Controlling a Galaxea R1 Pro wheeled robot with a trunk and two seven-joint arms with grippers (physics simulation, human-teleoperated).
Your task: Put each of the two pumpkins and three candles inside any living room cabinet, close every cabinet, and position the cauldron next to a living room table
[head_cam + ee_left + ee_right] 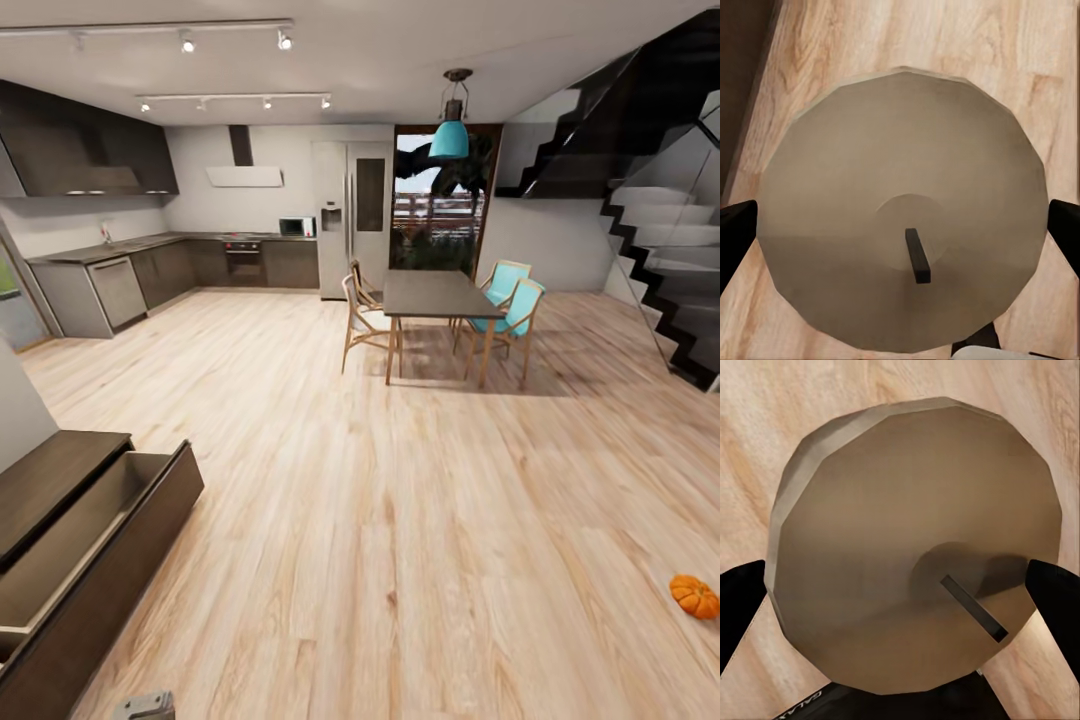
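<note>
The robot is standing in an open-plan room with a pale wood floor (400,520). At the head view's lower left, the dark brown cabinet (60,480) is sitting with its wide drawer (70,550) pulled out, showing a pale beige lining; nothing is showing inside the part of the drawer that can be seen. At the lower right edge of that view, a small ribbed orange pumpkin (694,596) is lying on the floor, well apart from the cabinet.

In the left wrist view, the left claw (900,236) is gripping an off-white candle (900,187), seen end-on with its short dark wick (918,256) pointing at the camera; the dark fingers (735,232) are pressing against the candle's two sides, with wood floor beneath and a dark strip at one edge.

In the right wrist view, the right claw (896,607) is likewise clamping a second off-white candle (915,540), slightly tilted, with its wick (973,607) showing and the black fingertips (739,607) sitting at either side of it.

Farther back, a tall dark dining table (435,295) is standing with wooden chairs (365,320) and teal chairs (510,300) around it, under a teal pendant lamp (450,135). Behind are a grey kitchen counter (120,250), a steel fridge (352,215), and a black staircase (650,230) at the right.
</note>
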